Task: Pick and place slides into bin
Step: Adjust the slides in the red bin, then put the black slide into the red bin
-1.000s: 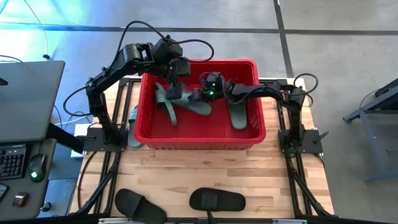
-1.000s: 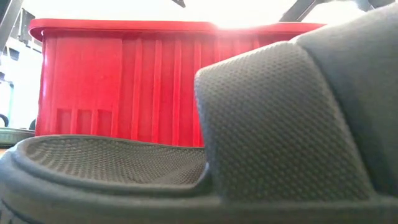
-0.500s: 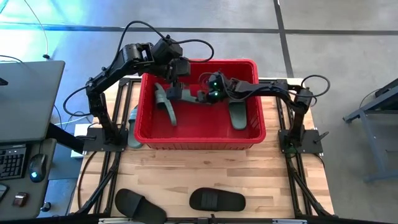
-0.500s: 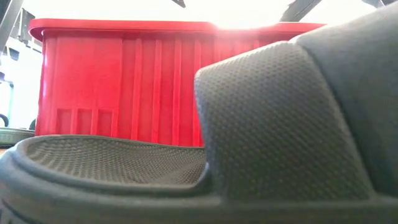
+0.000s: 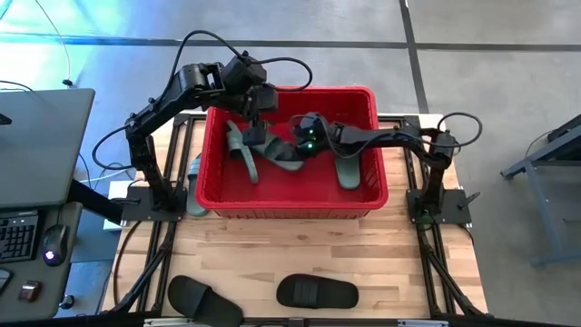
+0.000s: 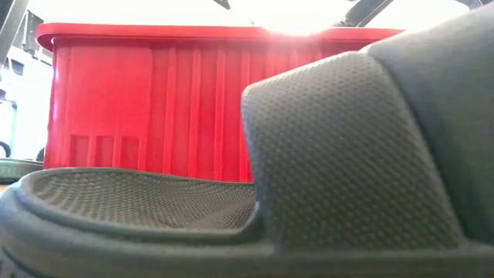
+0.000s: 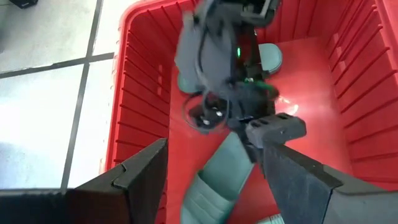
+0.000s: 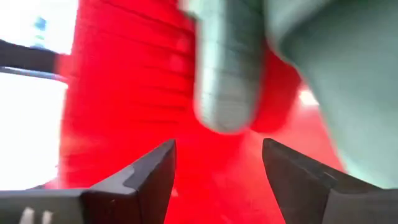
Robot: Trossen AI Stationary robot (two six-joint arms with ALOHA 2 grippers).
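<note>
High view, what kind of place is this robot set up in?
Probably a robotics lab or workshop. A wooden table on a dark metal frame carries two arms over a red bin of slides, on a bare concrete floor, with a desk holding a keyboard and mouse alongside.

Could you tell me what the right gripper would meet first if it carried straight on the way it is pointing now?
Most likely a green slide inside the bin. The open right gripper points at its rounded end just ahead, with the red wall behind; the blur leaves the depth uncertain.
</note>
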